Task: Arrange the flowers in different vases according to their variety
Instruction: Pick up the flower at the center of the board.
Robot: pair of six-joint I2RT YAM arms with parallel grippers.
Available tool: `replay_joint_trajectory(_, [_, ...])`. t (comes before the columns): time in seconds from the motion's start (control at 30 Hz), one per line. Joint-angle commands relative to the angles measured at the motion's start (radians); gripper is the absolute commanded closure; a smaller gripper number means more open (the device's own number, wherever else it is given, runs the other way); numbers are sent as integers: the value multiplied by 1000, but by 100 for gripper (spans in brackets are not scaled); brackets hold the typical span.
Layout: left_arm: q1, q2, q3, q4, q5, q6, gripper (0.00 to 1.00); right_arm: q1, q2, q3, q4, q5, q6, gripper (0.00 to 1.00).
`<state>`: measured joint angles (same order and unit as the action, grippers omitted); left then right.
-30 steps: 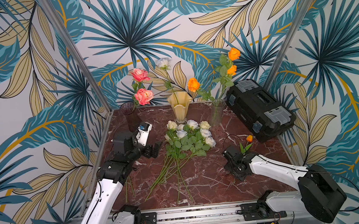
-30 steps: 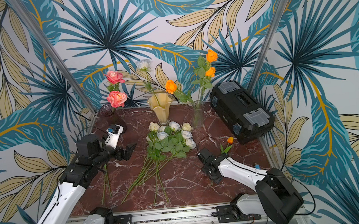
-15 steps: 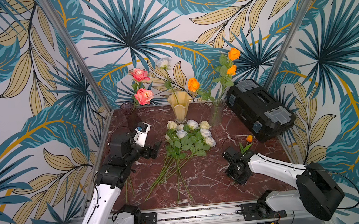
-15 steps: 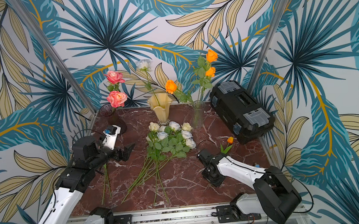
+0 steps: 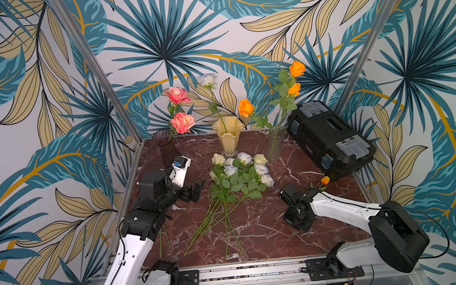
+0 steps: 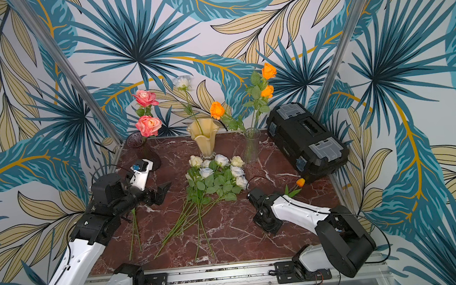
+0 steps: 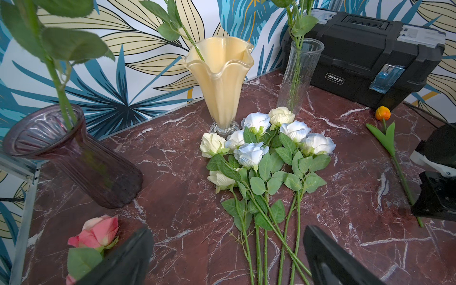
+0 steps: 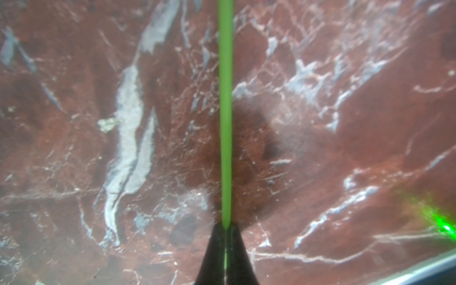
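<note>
My right gripper (image 8: 225,228) is shut on the thin green stem (image 8: 225,111) of the orange tulip (image 5: 325,180), which lies on the marble near the toolbox. In both top views that gripper (image 5: 298,223) (image 6: 267,224) points down at the table. My left gripper (image 7: 227,234) (image 5: 198,189) hangs open with nothing between its fingers, beside the bunch of white and pale-blue roses (image 5: 238,173) (image 7: 259,148). A pink rose (image 7: 97,232) lies under it. The purple vase (image 5: 166,148) holds pink roses, the cream vase (image 5: 228,137) a white rose, the clear vase (image 5: 276,141) orange roses.
A black toolbox (image 5: 331,139) with grey latches fills the back right corner. Metal frame posts and patterned walls close in the table (image 5: 257,231) at the back and sides. A rail with both arm bases runs along the front edge.
My right gripper has closed on the tulip stem and shifted a little sideways at the table top. The left gripper has hardly moved and stays open.
</note>
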<state>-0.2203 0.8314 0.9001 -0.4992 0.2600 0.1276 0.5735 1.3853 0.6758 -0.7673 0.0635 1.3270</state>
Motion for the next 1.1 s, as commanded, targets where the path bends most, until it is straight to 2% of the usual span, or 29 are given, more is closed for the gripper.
replay_joint_trajectory(0.0, [-2,1,9,-2,-7,9,0,25,14,19,-181,133,-27,100])
replay_joint_trajectory(0.2, [-2,6,22,-6,-5,9,0,72,-29,134,-288,292,-24,100])
replay_joint_trajectory(0.5, [-3,-20,31,-25,-4,7,0,155,-78,243,-349,443,12,100])
replay_joint_trajectory(0.7, [-4,-30,31,-33,-1,10,0,188,-74,386,-405,586,-35,100])
replay_joint_trajectory(0.97, [-4,-57,28,-42,-9,10,0,224,-31,488,-415,600,-36,100])
replay_joint_trajectory(1.07, [-4,-70,28,-51,-14,13,0,280,-7,512,-413,618,-27,100])
